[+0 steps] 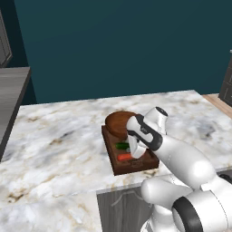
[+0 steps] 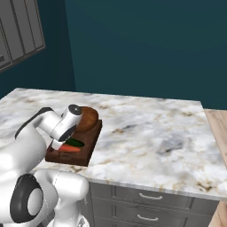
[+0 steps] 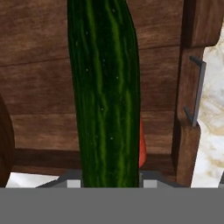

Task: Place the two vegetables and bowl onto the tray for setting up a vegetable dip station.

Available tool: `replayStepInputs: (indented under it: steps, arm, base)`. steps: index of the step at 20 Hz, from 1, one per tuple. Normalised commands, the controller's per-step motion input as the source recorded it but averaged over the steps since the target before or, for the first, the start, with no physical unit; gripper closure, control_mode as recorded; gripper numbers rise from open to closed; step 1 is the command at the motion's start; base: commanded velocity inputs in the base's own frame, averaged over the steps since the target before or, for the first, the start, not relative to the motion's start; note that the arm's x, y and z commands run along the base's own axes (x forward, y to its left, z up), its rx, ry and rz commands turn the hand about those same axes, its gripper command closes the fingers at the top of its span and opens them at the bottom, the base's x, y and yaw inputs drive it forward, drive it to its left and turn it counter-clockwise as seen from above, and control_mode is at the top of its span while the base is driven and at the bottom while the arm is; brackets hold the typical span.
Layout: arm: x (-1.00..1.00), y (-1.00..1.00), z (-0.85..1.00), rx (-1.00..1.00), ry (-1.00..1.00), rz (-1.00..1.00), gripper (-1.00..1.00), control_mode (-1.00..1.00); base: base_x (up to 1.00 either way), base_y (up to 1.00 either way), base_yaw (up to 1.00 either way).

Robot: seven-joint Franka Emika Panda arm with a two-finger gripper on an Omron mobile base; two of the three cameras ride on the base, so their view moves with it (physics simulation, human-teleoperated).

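1. the arm (image 1: 181, 158) reaches forward from the base and bends down over the tray (image 1: 136, 166), with the wrist tipped so the hand points down into the tray's near half.
2. the tool (image 1: 134, 152) hangs just above the tray floor; in the right base view the tool (image 2: 59, 144) sits at the tray's near-left part, mostly covered by the white wrist.
3. the cucumber (image 3: 105, 92) runs straight up the hand view from between the two finger tips, so the tool is clenched on the cucumber; the tips themselves are barely seen at the bottom edge.
4. the tray stands on the marble tabletop (image 1: 59, 145), near its front edge.
5. the carrot (image 1: 125, 157) lies in the tray's near end, just beside the cucumber (image 1: 121, 146); in the hand view only a thin orange sliver of the carrot (image 3: 141, 148) peeks from behind the cucumber.
6. the bowl (image 1: 118, 123) rests on the tray's far end, its near side hidden by the wrist; whether it sits fully inside the rim i cannot tell.
7. a metal handle (image 3: 197, 89) shows on the tray's end wall in the hand view.
8. no writing or brand marks can be read on anything.
9. drawers (image 2: 146, 208) with bar pulls sit below the tabletop, on the side nearest the tray.
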Motion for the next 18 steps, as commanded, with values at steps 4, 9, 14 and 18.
replayStepInputs:
  steps: [4,9,14,18]
  arm:
    - [0.03,-0.04,-0.10,0.00,0.00,0.02,1.00,-1.00]
    - [0.00,-0.04,-0.09,0.00,0.00,0.02,1.00,-1.00]
    - [0.00,-0.05,-0.07,0.00,0.00,0.02,1.00,-1.00]
    - [0.02,-0.05,-0.02,0.00,0.00,0.01,1.00,-1.00]
  base:
    - [0.00,0.00,0.00]
    - [0.00,0.00,0.00]
    - [0.00,0.00,0.00]
    - [0.00,0.00,0.00]
